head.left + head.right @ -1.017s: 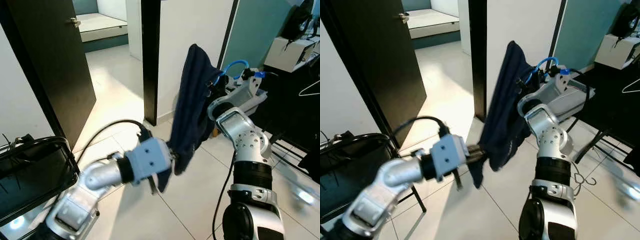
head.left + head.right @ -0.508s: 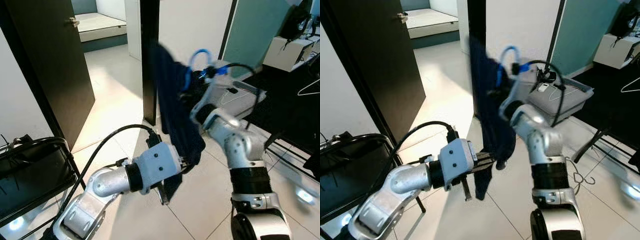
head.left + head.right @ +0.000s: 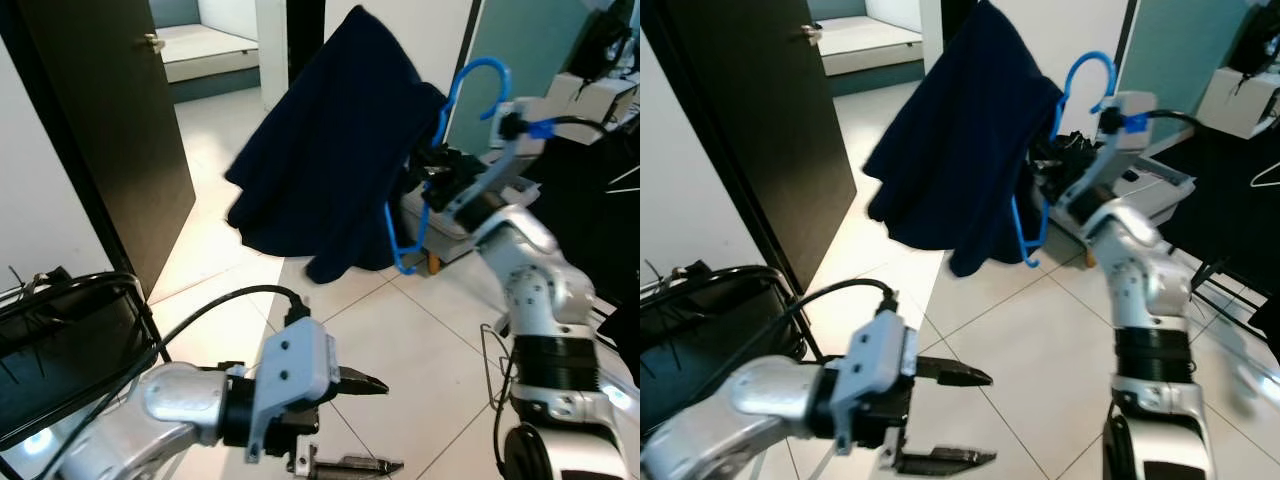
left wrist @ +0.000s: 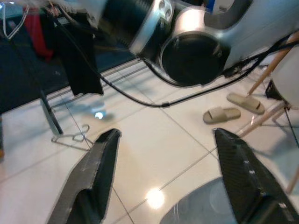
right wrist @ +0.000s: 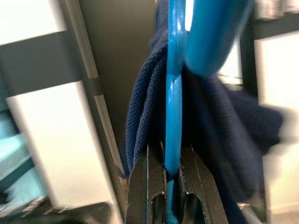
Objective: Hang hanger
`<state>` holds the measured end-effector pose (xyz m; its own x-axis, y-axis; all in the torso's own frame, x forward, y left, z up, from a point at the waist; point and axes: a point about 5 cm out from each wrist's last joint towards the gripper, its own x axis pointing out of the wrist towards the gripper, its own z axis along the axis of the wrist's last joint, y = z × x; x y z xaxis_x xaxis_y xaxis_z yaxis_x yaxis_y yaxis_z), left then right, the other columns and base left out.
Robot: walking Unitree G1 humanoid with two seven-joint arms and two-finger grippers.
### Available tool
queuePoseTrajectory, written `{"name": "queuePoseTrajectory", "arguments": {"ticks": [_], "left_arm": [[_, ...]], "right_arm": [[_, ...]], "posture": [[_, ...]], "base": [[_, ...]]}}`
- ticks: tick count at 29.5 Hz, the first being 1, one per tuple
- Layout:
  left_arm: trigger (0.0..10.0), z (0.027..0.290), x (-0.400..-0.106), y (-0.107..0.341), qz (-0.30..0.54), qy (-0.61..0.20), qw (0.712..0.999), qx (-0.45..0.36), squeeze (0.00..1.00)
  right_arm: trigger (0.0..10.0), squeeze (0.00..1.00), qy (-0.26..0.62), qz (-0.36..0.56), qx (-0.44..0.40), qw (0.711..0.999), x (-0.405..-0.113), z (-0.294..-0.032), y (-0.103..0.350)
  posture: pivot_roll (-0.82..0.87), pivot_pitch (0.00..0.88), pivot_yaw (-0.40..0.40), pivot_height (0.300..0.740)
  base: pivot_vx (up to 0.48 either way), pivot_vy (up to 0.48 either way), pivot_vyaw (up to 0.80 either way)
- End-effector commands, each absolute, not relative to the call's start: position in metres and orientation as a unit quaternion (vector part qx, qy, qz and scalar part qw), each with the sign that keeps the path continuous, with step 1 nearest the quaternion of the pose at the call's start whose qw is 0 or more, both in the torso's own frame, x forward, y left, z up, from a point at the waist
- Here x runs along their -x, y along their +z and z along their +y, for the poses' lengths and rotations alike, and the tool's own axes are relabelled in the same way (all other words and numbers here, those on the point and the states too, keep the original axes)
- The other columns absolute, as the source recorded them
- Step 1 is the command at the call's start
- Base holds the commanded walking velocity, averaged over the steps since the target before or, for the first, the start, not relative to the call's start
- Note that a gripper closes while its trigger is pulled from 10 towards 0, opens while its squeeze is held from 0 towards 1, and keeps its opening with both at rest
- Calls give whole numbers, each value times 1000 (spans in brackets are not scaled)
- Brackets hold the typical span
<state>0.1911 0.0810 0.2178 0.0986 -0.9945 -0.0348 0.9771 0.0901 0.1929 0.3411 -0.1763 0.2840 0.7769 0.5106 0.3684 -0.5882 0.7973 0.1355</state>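
In the left eye view, your right gripper (image 3: 440, 180) was raised high and clamped on the blue hanger (image 3: 440, 150), whose hook curled up above the fingers and whose lower bar dropped below them; the dark navy garment (image 3: 330, 160) hung from the hanger and billowed out away from the gripper, toward the dark door (image 3: 110, 130). Your left gripper (image 3: 355, 425) sat low, well below the garment, its two fingers spread wide with nothing between them. In the right eye view you had the same layout: the left gripper's fingers (image 3: 952, 374) gaped over the white floor tiles (image 3: 1040, 330), and the black chair (image 3: 710, 320) stood off to that arm's outer side. In the left wrist view, the two black fingers (image 4: 96, 172) stood far apart over bare tile, touching nothing, with a spare wire hanger (image 4: 72, 136) lying on the floor beyond them and a pair of slippers (image 4: 231, 108) further off. In the right wrist view, the fingers (image 5: 145, 182) were pressed narrowly against the hanger's blue rod (image 5: 173, 107), the navy cloth (image 5: 145, 112) bunched against it on both sides.
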Motion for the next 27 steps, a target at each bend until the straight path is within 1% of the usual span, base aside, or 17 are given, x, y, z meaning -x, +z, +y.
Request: {"name": "queuePoseTrajectory", "arguments": {"ticks": [1,2,3,4,5,6,7,8,9,10,12,13,18,23,24,25,27], "left_arm": [[10000,88,-201,235,-93,-637,760,-84,1000],[10000,92,-214,252,-139,-590,793,-68,1000],[10000,92,-214,252,-139,-590,793,-68,1000],[10000,95,-222,263,-169,-556,812,-54,1000],[10000,95,-222,263,-169,-556,812,-54,1000],[10000,102,-237,288,-232,-483,845,-6,918],[10000,111,-249,309,-287,-407,865,62,208],[10000,117,-255,321,-315,-360,871,111,208],[10000,119,-258,325,-326,-332,873,144,0],[10000,118,-259,324,-328,-325,874,155,0],[10000,113,-258,319,-318,-331,876,149,0],[10000,102,-255,311,-300,-346,876,149,0],[10000,96,-251,307,-288,-356,875,159,0],[10000,102,-247,302,-272,-345,885,153,0],[10000,109,-248,299,-266,-328,894,147,0],[10000,109,-248,299,-266,-328,894,147,0],[10000,121,-251,297,-260,-290,910,144,0]], "right_arm": [[10000,0,342,-186,-118,914,-330,-178,293],[10000,0,377,-180,-118,901,-324,-179,291],[10000,0,377,-180,-118,901,-324,-179,291],[10000,0,401,-177,-118,891,-320,-180,290],[10000,0,401,-177,-118,891,-320,-180,290],[10000,0,447,-162,-109,873,-309,-181,284],[10000,0,485,-147,-106,856,-300,-181,277],[10000,0,507,-136,-105,845,-294,-182,273],[10000,0,516,-130,-111,839,-291,-183,270],[10000,0,516,-129,-117,839,-291,-184,269],[10000,0,518,-129,-121,837,-290,-184,268],[10000,0,530,-130,-130,828,-287,-183,268],[10000,0,540,-129,-132,821,-285,-182,268],[10000,0,535,-135,-126,824,-288,-183,270],[10000,0,530,-140,-127,827,-290,-185,272],[10000,0,530,-140,-127,827,-290,-185,272],[10000,0,529,-147,-128,826,-291,-185,276]], "posture": [[51,0,-13,740],[56,0,-18,740],[56,0,-18,740],[56,0,-18,740],[56,0,-18,740],[61,0,-24,740],[62,0,-25,740],[61,0,-28,740],[61,0,-28,740],[61,0,-28,740],[52,0,-29,740],[52,0,-29,740],[52,0,-29,740],[61,0,-32,740],[61,0,-32,740],[61,0,-32,740],[61,0,-32,740]], "base": [[0,0,0],[0,0,0],[0,0,0],[0,0,0],[0,0,0],[0,0,0],[0,0,0],[0,0,0],[0,0,0],[0,0,0],[0,0,0],[0,0,0],[0,0,0],[0,0,0],[0,0,0],[0,0,0],[0,0,0]]}}
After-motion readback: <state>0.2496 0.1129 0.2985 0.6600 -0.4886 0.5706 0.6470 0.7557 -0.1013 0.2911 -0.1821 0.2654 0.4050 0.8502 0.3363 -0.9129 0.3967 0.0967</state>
